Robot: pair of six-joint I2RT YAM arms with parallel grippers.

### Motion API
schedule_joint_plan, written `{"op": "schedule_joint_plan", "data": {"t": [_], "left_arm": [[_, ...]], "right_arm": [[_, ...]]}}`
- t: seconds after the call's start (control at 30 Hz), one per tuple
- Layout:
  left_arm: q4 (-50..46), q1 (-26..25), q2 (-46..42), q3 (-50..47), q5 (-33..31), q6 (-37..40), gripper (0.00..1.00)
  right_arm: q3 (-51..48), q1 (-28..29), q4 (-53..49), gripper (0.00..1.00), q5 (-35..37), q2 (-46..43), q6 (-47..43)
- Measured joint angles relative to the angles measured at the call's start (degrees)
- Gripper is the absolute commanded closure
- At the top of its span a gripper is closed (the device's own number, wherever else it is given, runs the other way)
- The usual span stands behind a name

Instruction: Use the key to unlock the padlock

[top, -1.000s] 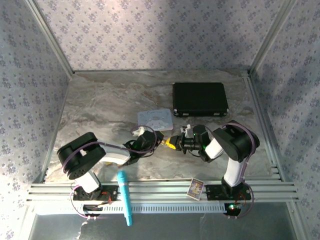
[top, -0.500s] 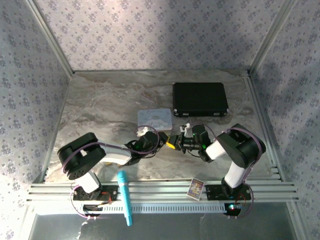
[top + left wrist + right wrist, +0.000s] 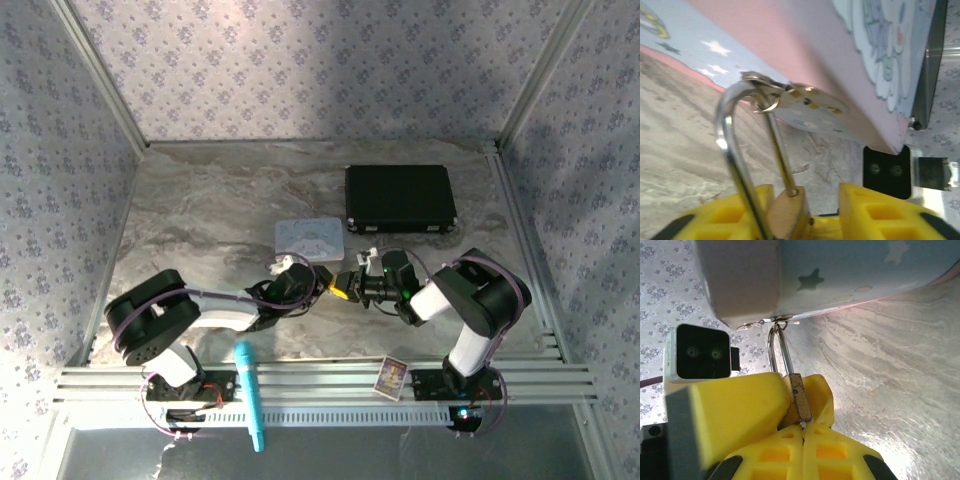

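Marbled bench (image 3: 200,220), mid-frame: padlock (image 3: 787,210) is between left pincer's open fingers; right pincer (image 3: 802,440) is closed at its base.

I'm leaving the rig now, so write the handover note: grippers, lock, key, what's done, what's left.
Left gripper: part open around the padlock, brass body between its fingers, close beside the pastel tin.
Right gripper: fingers closed together at the padlock's lower end. Whether they pinch anything is hidden.
Key: apparently in the lock's lower end, at the right gripper's fingertips.
Done: both grippers at the padlock.
Left: shackle looks seated, so turn the key and open the lock.
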Motion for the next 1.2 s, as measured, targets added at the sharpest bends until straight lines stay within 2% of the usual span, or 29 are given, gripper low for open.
{"op": "schedule_joint_plan", "data": {"t": [0.07, 0.17, 0.3, 0.53, 0.6, 0.7, 0.8, 1.13, 1.2], "left_arm": [[-0.59, 0.02, 0.00, -0.15, 0.02, -0.20, 0.66], [-0.39, 0.02, -0.39, -0.90, -0.24, -0.39, 0.54], [0.46, 0.02, -1.68, -2.56, -1.11, -0.96, 0.53], [0.79, 0.42, -3.15, -4.00, -2.27, -1.20, 0.75], [0.70, 0.42, -3.54, -4.00, -2.62, -1.01, 0.84], [0.68, 0.48, -3.72, -4.04, -2.86, -0.83, 0.89], [0.57, 0.52, -3.72, -4.04, -2.80, -0.83, 0.99], [0.55, 0.74, -3.72, -4.11, -3.45, -0.87, 1.00], [0.26, 0.79, -3.72, -4.11, -3.48, -0.87, 1.00]], "right_arm": [[0.00, 0.20, -0.02, 1.00, 0.11, 0.00, 0.00], [0.00, 0.44, -0.17, 1.00, 0.13, -0.02, 0.00], [0.00, 0.59, -0.42, 1.00, 0.13, -0.11, -0.02], [0.00, 0.72, -0.57, 1.00, 0.13, -0.13, -0.02], [0.04, 0.79, -0.57, 1.00, 0.15, -0.13, -0.02], [0.15, 1.03, -1.11, 1.00, 0.48, -0.11, -0.02], [0.39, 1.27, -1.68, 1.00, 0.92, -0.11, 0.00], [0.92, 2.03, -0.90, 1.00, 2.45, 0.70, 5.22], [0.92, 2.25, -1.53, 0.86, 3.10, 0.42, 5.09]]}}
